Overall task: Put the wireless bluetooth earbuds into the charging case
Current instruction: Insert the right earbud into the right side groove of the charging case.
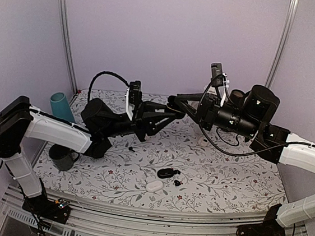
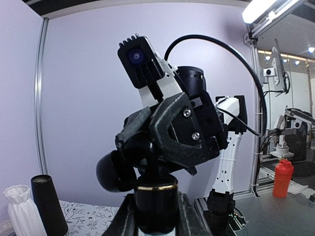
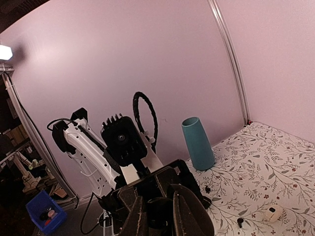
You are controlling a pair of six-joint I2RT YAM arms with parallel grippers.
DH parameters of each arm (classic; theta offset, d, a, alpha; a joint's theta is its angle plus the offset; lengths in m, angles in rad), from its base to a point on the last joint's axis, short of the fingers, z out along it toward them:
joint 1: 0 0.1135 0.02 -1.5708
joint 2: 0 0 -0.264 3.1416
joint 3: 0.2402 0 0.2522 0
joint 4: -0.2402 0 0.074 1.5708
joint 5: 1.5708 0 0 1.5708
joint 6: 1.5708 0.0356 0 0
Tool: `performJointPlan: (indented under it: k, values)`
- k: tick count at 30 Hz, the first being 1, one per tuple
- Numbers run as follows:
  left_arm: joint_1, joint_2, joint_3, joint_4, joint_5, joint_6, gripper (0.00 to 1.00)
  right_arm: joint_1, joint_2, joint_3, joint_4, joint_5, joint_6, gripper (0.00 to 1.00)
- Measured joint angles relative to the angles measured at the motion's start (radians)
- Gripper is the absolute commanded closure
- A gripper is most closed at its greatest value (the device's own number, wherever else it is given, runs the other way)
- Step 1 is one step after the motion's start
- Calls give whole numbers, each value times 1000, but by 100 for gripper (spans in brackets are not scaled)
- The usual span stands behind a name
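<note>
Probably light and slick, the earbuds (image 1: 178, 183) lie on the table below the black charging case (image 1: 166, 173), best pinched across the bud; left gripper (image 1: 168, 113) and right gripper (image 1: 176, 101) hang nose to nose aloft, and I cannot tell how their jaws stand.

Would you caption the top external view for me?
Left gripper and right gripper meet mid-air; a black case is held between them.

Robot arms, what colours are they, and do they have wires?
The left arm and right arm have smooth white shells with chunky black joints. The left end effector and right end effector are angular black plastic. A boxy black camera sits on each wrist, and black cables loop out.
</note>
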Motion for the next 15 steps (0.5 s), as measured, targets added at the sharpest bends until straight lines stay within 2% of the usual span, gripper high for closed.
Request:
performJointPlan:
  k: [15]
  values:
    - [0, 0, 4, -9, -1, -13, 100, 0, -2, 2, 1, 2, -2, 94]
